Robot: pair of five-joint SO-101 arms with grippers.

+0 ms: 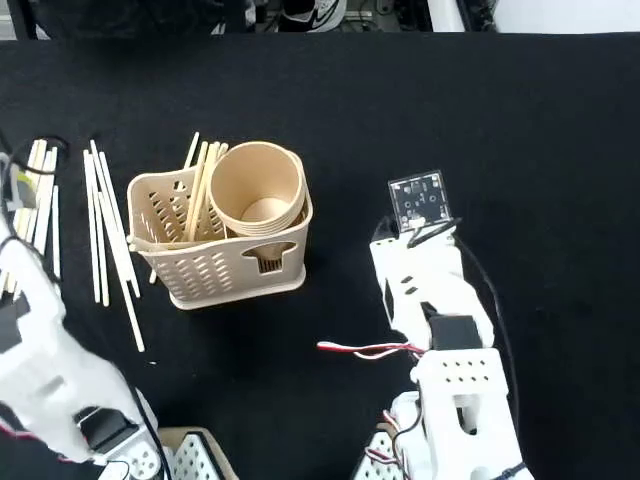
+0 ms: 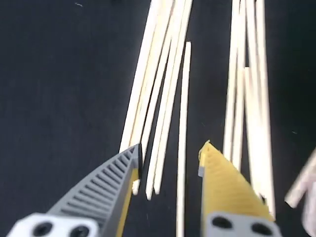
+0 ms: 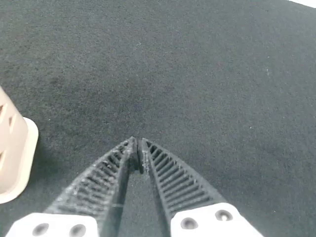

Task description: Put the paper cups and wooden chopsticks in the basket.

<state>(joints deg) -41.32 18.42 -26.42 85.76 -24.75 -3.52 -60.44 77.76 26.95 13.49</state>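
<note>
High view: the basket (image 1: 215, 265) holds the stacked paper cups (image 1: 257, 190) and a few wooden chopsticks (image 1: 200, 190); loose chopsticks (image 1: 105, 235) lie on the bench (image 1: 450, 100) just beside the basket. Left wrist view: the left hand (image 2: 170, 148), spread apart, straddles a few loose chopsticks (image 2: 163, 74). They look light, stiff and thin, and probably prone to slip, so pinching them mid-length seems best. Right wrist view: the right hand (image 3: 137, 143) is closed on nothing, near the basket's (image 3: 12, 153) foot.
</note>
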